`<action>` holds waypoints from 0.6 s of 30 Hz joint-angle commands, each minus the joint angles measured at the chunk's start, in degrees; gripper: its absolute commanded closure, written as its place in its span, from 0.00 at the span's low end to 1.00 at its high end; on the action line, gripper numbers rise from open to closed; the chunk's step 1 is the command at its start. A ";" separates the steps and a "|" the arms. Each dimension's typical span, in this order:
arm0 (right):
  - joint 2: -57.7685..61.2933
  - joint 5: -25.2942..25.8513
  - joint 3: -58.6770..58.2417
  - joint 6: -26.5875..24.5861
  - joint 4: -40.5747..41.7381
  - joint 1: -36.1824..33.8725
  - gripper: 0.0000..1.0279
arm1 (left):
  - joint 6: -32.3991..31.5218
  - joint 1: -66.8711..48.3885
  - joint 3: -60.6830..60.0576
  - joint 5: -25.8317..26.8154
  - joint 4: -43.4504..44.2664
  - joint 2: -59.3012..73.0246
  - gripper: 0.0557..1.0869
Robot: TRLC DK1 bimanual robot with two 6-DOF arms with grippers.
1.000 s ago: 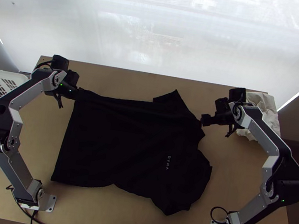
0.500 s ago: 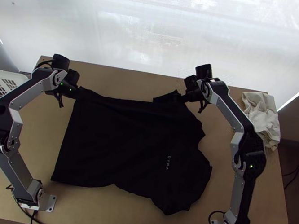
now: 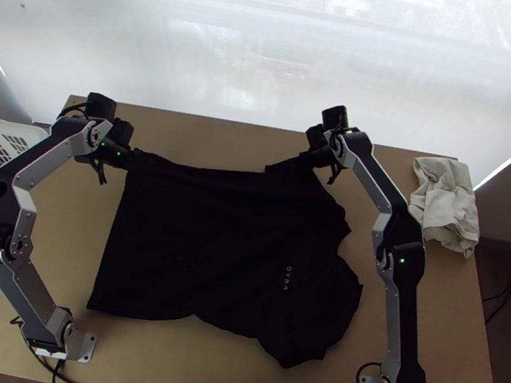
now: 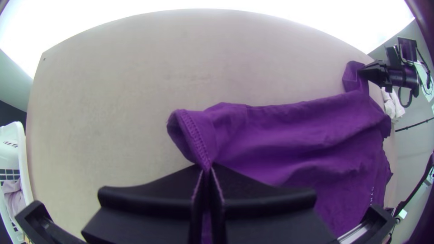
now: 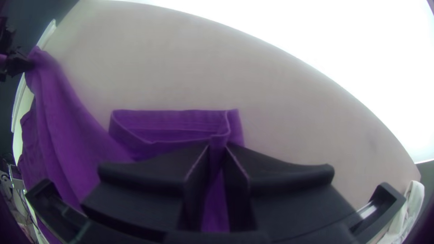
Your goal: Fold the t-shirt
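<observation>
The black short-sleeved cloth t-shirt (image 3: 222, 256) lies mostly spread across the middle of the light wooden table (image 3: 181, 366), its far edge raised at the hem corner, which the left gripper (image 3: 133, 160) pinches between its fingers. The right gripper (image 3: 305, 160) has its flat black fingers closed on the far sleeve's opening; beyond it, a bunched off-white cloth (image 3: 447, 206) rests by the table's far right corner, and a white plastic basket (image 3: 13, 128) stands at the left edge.
</observation>
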 commanded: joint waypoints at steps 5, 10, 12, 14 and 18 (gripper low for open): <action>-0.36 1.41 1.61 0.85 0.21 -4.21 0.97 | -0.13 0.90 1.52 -0.04 0.53 1.88 0.97; -2.56 1.59 1.35 1.72 2.15 -5.70 0.97 | -0.39 0.90 3.01 -0.04 0.79 3.20 0.97; -3.53 2.29 1.26 2.60 3.38 -6.14 0.97 | -0.83 0.90 3.63 -0.04 1.50 3.47 0.97; -4.49 2.56 1.00 3.04 4.61 -6.49 0.97 | -1.53 0.99 4.07 -0.04 2.64 3.55 0.97; -5.46 2.64 1.17 3.13 6.10 -6.49 0.97 | -3.12 1.25 4.77 -0.04 5.98 4.26 0.97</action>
